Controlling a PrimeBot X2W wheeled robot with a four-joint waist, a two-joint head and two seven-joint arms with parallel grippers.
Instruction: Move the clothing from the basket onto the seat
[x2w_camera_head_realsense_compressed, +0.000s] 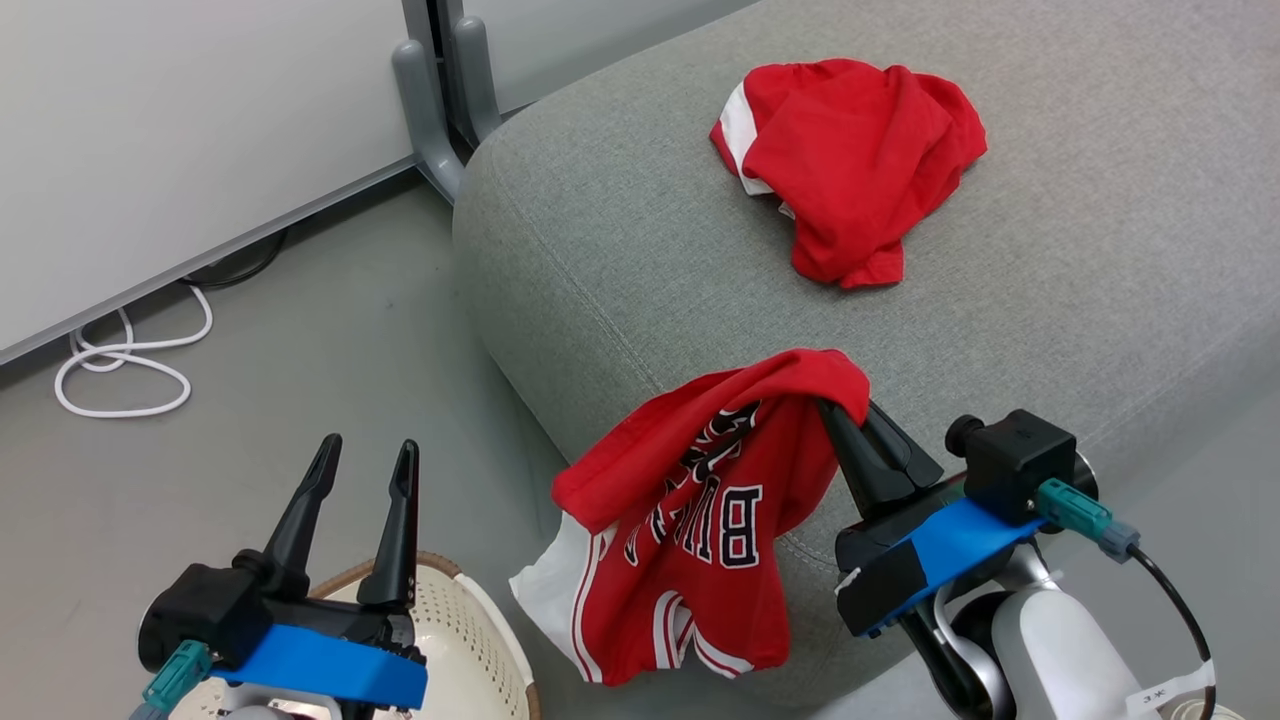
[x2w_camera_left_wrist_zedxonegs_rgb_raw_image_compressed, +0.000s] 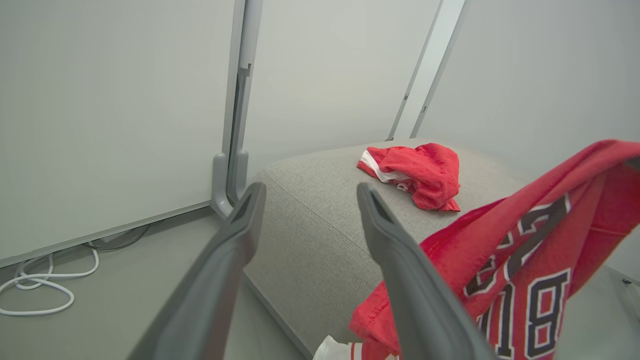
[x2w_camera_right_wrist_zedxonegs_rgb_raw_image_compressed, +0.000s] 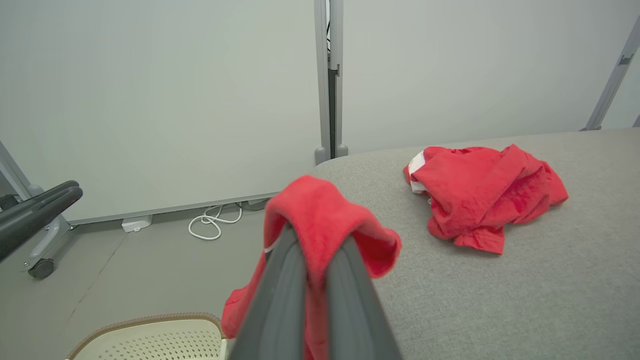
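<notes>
That jersey (x2w_camera_head_realsense_compressed: 700, 520) is light and floppy, so right end effector (x2w_camera_head_realsense_compressed: 850, 420) pinching one bunched fold looks plenty, left end effector (x2w_camera_head_realsense_compressed: 365, 445) just spread.

Head looks down; wrists look level (all share the seat (x2w_camera_head_realsense_compressed: 620, 250)).

One garment (x2w_camera_head_realsense_compressed: 860, 150) lies on seat (x2w_camera_head_realsense_compressed: 1100, 250); jersey (x2w_camera_head_realsense_compressed: 700, 540) hangs before it, perhaps touching; basket (x2w_camera_head_realsense_compressed: 470, 640) leftward.

A white cable (x2w_camera_head_realsense_compressed: 130, 347) lies in loose loops on the grey floor (x2w_camera_head_realsense_compressed: 300, 420), close under the pale wall panel (x2w_camera_head_realsense_compressed: 180, 120). A grey post (x2w_camera_head_realsense_compressed: 432, 110) stands between two panels. Farther along the wall stands a panel foot on a small wheel (x2w_camera_right_wrist_zedxonegs_rgb_raw_image_compressed: 41, 269).
</notes>
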